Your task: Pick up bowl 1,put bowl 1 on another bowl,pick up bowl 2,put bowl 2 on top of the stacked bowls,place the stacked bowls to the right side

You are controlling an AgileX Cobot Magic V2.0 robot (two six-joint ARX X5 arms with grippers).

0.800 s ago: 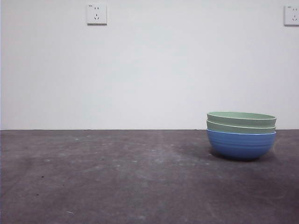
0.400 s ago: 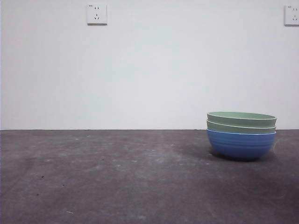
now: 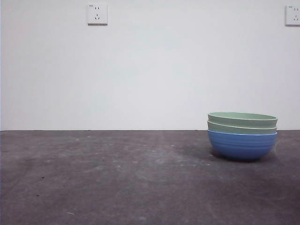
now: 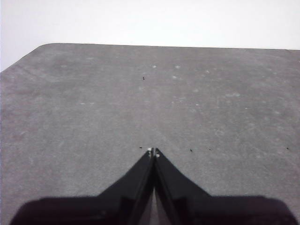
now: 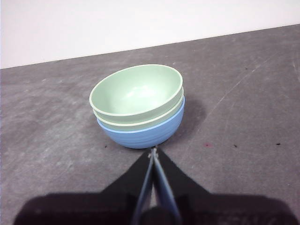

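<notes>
White wall (image 3: 150,70) behind a scuffed grey table (image 3: 117,178). The stack (image 3: 242,136), blue bowl (image 3: 242,145) lowest, sits at right. Right gripper (image 5: 153,151) well short of it, left gripper (image 4: 152,151) over bare table, both closed. Two sockets (image 3: 97,14), markings unreadable.

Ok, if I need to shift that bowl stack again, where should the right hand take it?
Probably the rim of the stacked bowls, on the side nearest the right hand, coming from above. The rounded blue bowl offers no flat side; the nested rims are thin enough to pinch.

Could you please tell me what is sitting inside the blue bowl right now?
Two pale green bowls are nested in the blue bowl; the top one looks empty. The lower bowls' insides are covered.
</notes>
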